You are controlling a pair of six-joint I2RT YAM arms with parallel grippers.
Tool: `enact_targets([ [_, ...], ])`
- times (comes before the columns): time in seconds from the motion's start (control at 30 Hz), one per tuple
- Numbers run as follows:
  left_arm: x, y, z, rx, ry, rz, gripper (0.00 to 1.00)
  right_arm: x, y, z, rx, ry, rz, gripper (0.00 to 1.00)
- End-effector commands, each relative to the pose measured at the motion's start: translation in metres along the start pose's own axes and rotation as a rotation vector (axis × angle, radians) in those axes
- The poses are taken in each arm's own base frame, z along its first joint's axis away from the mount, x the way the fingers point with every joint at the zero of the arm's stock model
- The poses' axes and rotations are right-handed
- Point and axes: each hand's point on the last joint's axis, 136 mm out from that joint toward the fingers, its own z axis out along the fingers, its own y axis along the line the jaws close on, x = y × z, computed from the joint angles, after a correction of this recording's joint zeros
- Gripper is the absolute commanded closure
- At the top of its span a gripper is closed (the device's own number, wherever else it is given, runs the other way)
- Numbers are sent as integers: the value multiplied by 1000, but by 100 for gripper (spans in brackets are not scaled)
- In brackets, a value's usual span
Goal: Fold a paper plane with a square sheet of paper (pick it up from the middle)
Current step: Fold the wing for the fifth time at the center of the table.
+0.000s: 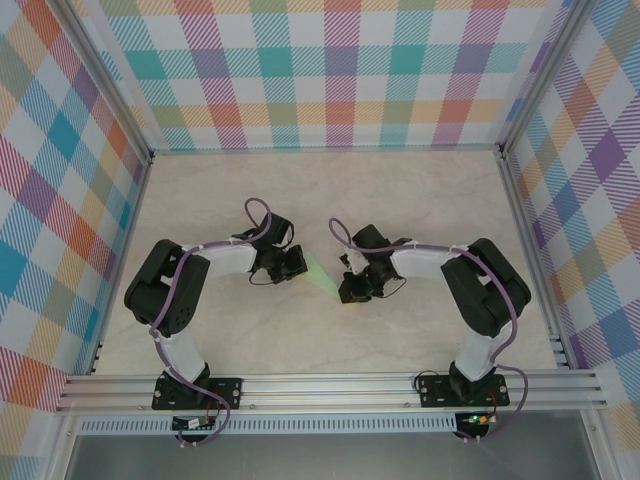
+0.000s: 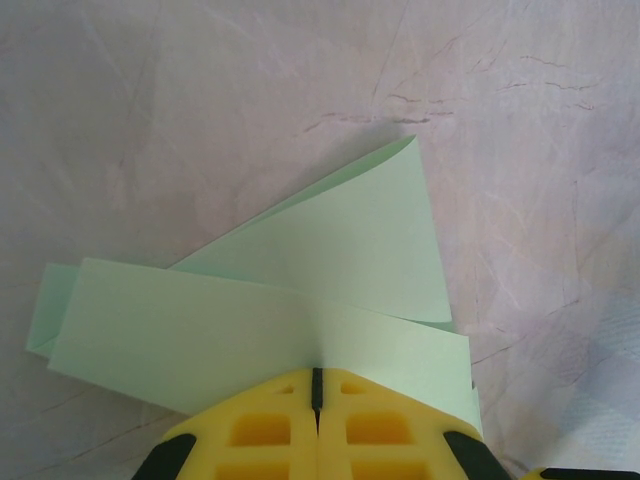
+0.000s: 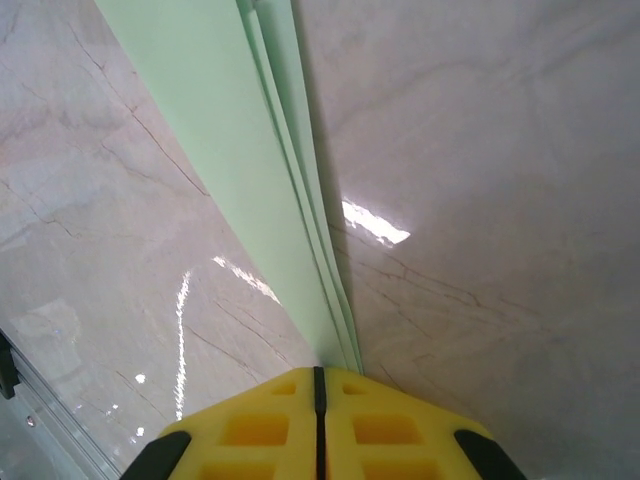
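Left fingers (image 2: 262, 430) and right fingers (image 3: 255, 432) pinch paper plane's (image 1: 322, 272) opposite edges.

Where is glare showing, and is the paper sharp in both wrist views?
Right wrist: bright glare streaks on the table beside the paper, whose layered edges look sharp. Left wrist: no glare, soft even light, paper crisp. Top external: evenly lit, no glare.
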Motion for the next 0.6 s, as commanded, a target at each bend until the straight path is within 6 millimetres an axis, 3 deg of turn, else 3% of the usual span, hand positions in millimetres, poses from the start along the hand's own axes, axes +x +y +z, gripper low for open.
enact_targets([
  [0.0, 11, 56, 13, -217, 22, -37, 97, 36, -30, 0, 95, 90, 110, 92],
  [0.17, 10, 51, 12, -200, 23, -25, 97, 29, -22, -15, 67, 13, 98, 90],
  [0.27, 4, 31, 6, -138, 17, 10, 96, 13, -11, -40, 72, -104, 63, 84],
  [0.37, -3, 8, -9, -113, -7, 58, 91, -2, -10, -68, 132, -232, 45, 68],
  [0.47, -10, -12, -27, -103, -44, 90, 81, -16, -22, -94, 240, -359, 47, 48],
  [0.57, -12, -26, -41, -117, -74, 116, 71, -25, -32, -111, 321, -450, 44, 36],
])
